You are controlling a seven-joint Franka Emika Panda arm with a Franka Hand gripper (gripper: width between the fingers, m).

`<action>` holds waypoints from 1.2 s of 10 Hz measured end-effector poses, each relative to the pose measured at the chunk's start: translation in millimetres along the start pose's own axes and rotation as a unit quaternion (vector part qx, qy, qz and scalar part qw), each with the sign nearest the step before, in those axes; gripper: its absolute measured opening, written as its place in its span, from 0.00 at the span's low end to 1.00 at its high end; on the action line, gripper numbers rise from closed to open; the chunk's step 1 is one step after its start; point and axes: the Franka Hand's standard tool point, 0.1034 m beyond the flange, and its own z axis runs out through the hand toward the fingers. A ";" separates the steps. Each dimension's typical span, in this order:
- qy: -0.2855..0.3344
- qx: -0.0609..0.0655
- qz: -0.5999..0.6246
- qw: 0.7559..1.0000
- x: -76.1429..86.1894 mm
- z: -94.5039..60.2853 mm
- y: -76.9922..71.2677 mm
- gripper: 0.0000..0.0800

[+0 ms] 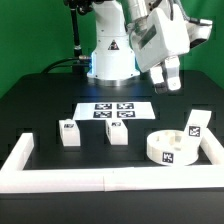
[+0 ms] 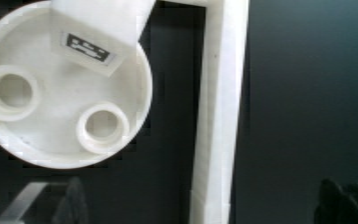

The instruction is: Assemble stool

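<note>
The assembly has hardly begun, as I judge it: only one leg is in the seat so far. The round seat (image 1: 168,148) lies flat on the table (image 1: 35,95) toward the exterior view's right, close to a corner of the white border wall (image 1: 100,181). Two legs are loose. One leg (image 1: 68,133) stands toward the exterior view's left. A second leg (image 1: 118,132) stands near the middle, just in front of the marker board (image 1: 110,110). A third leg (image 1: 195,124) stands in the seat on the exterior view's right. Two legs are left to be picked up and fitted into the seat, one by one.

The gripper (image 1: 168,76) hangs above the seat, well clear of it, with its jaws spread wide and holding nothing.

Only the exterior view gives the whole layout — the arm, the three legs and the marker board. The wrist view shows only part of the third leg. It looks down on the seat and shows what the other view barely gives: two round holes (image 2: 101,126) in its face, a tag (image 2: 91,50) beside them, and a strip of dark table between the seat's edge and the wall — near, but mostly apart. The dark fingers (image 2: 34,203) show only at the picture's corners, far apart, with nothing gripped between them
</note>
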 end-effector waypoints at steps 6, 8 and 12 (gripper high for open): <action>0.014 -0.039 -0.406 0.913 38.9 16.0 24.7 0.81; 0.029 -0.038 -0.440 0.897 52.5 13.1 32.4 0.81; 0.019 -0.069 -0.564 0.823 60.3 26.2 43.5 0.81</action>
